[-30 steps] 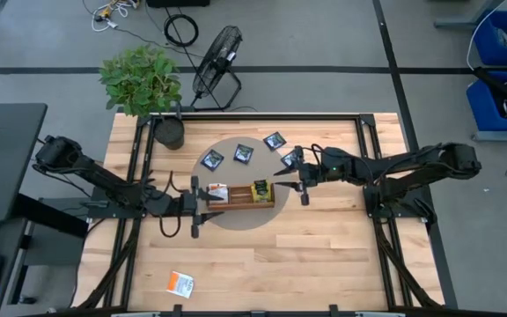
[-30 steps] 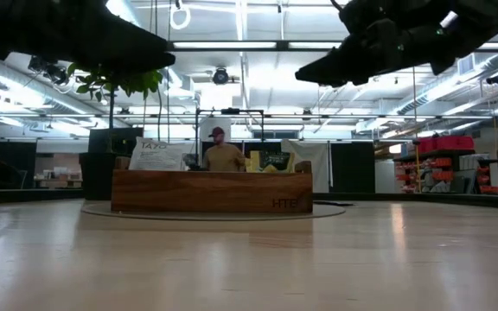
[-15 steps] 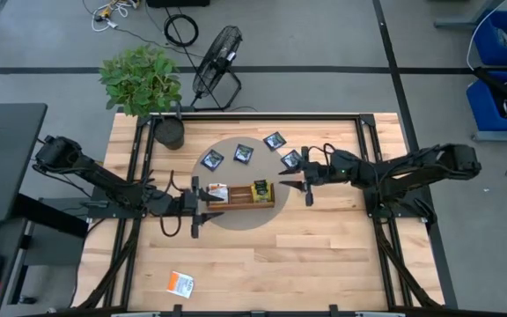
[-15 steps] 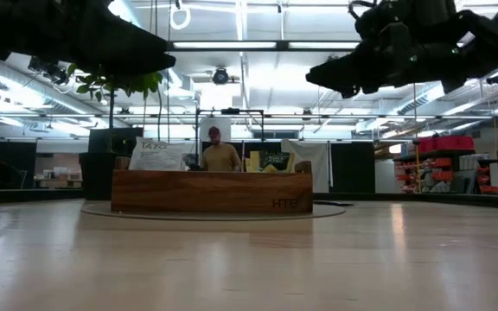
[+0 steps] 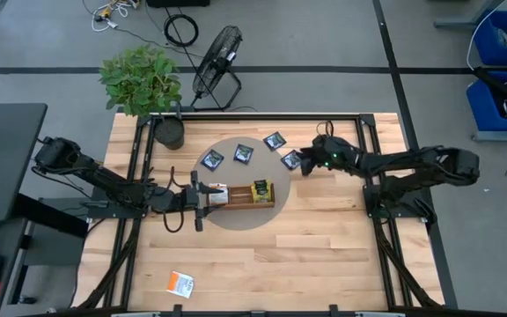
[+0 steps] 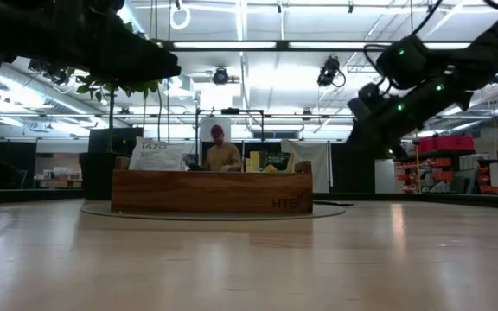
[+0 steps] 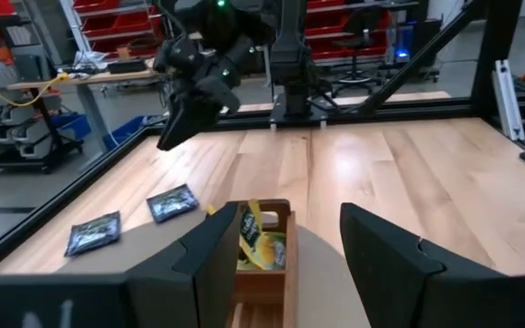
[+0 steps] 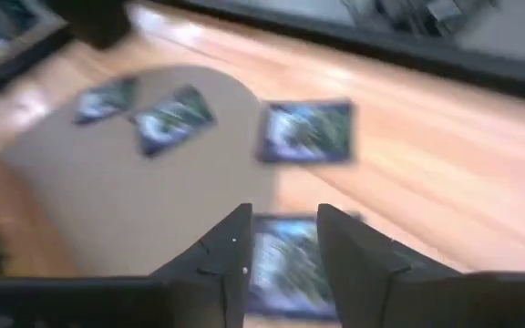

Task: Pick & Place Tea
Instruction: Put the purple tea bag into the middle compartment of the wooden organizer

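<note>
Several dark navy tea sachets [image 5: 243, 154] lie flat on the grey round mat [image 5: 236, 220] and the wood behind the brown tray [image 5: 240, 195]. The tray holds an orange-and-white sachet [image 5: 218, 191] and a yellow-green one [image 5: 261, 190]. Another orange-and-white sachet [image 5: 180, 283] lies near the table's front edge. My left gripper [image 7: 285, 237] is open and level, its fingers on either side of the tray's left end [image 7: 262, 251]. My right gripper [image 5: 304, 165] is open, slanting down just above the rightmost navy sachet [image 8: 285, 260], which shows between its fingers.
A potted plant [image 5: 157, 97] stands at the table's far left corner, with a fan [image 5: 216, 62] on the floor behind it. Black frame rails [image 5: 363, 150] run along the table's sides. A person [image 6: 221, 155] sits in the room beyond. Bare wood lies toward the front.
My right gripper has left the tray's right end, gone toward the far edge and down to the rightmost navy sachet, rolling about its own line as it went. The tray and sachets have stayed where they were.
</note>
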`<state>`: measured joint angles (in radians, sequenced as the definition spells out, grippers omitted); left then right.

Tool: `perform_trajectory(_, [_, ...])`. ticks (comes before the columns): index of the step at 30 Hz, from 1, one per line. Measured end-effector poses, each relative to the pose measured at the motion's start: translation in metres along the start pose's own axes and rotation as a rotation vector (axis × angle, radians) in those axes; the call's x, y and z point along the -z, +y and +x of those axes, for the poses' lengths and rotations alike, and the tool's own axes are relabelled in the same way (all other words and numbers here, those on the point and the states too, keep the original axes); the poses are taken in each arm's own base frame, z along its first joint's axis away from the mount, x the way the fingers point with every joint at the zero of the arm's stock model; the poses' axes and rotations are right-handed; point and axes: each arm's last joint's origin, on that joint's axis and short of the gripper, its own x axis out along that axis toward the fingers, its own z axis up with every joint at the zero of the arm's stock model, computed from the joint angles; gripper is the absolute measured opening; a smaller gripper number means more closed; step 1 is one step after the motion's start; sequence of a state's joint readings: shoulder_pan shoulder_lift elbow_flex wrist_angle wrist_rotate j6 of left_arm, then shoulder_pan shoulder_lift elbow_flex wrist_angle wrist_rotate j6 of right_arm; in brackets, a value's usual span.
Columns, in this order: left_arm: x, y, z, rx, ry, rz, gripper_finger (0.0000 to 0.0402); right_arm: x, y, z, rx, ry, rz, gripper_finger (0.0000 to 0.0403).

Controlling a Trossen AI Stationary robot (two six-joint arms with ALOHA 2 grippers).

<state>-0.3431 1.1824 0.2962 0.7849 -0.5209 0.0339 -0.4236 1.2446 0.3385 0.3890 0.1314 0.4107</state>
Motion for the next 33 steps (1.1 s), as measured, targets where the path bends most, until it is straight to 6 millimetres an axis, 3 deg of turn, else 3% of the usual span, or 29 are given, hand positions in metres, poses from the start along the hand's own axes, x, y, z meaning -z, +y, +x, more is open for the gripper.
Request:
perform_trajectory(5, [0.000, 0.000, 0.000, 0.000, 0.000, 0.002, 0.0197, -0.005, -0.009, 0.002, 0.076, 0.112, 0.030, 0.0158])
perform_trajectory(12, [0.001, 0.000, 0.000, 0.001, 0.008, 0.004, 0.0197, -0.017, -0.011, 0.004, 0.078, 0.205, 0.029, 0.0238])
perform_trajectory(17, [0.001, 0.000, 0.000, 0.002, 0.013, 0.012, 0.0197, -0.011, -0.024, 0.013, 0.138, 0.269, 0.081, 0.0278])
perform_trajectory(25, [0.003, 0.000, 0.000, 0.004, 0.026, 0.019, 0.0197, 0.006, -0.034, 0.035, 0.164, 0.371, 0.100, 0.0282])
perform_trajectory(33, [0.004, -0.001, 0.000, 0.006, 0.039, 0.027, 0.0197, 0.004, -0.026, 0.055, 0.203, 0.413, 0.030, 0.0281])
